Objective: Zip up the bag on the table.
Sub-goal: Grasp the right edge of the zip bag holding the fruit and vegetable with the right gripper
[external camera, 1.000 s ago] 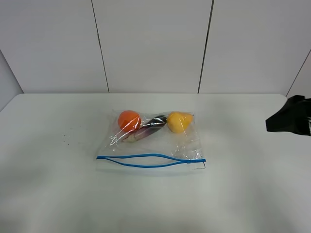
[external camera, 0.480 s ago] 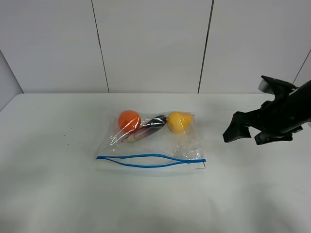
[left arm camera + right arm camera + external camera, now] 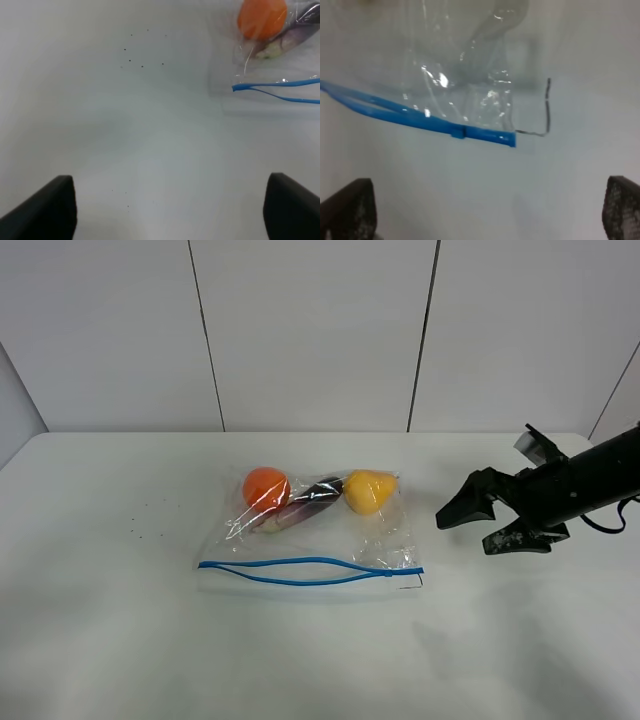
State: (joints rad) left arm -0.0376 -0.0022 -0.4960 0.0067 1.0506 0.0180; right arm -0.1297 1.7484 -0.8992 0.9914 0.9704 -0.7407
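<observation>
The clear bag [image 3: 330, 535] lies flat in the middle of the white table [image 3: 100, 630]. It holds an orange [image 3: 265, 487], a dark purple piece [image 3: 315, 497] and a yellow fruit [image 3: 368, 491]. Its blue zipper strip [image 3: 300, 571] runs along the near edge, gaping in the middle. My right gripper [image 3: 465, 535] is open, above the table to the right of the bag. The right wrist view shows the strip's right end [image 3: 485, 134] ahead of the open gripper [image 3: 485, 212]. My left gripper [image 3: 172, 212] is open; it sees the strip's left end [image 3: 280, 84].
A thin black mark [image 3: 547, 107] sits on the table just beside the bag's right corner. Tiny dark specks [image 3: 142, 62] dot the table left of the bag. A white panelled wall [image 3: 310, 330] stands behind the table.
My right arm has come in from the right edge, leftward and lower, toward the bag's right side. The bag has not moved.
</observation>
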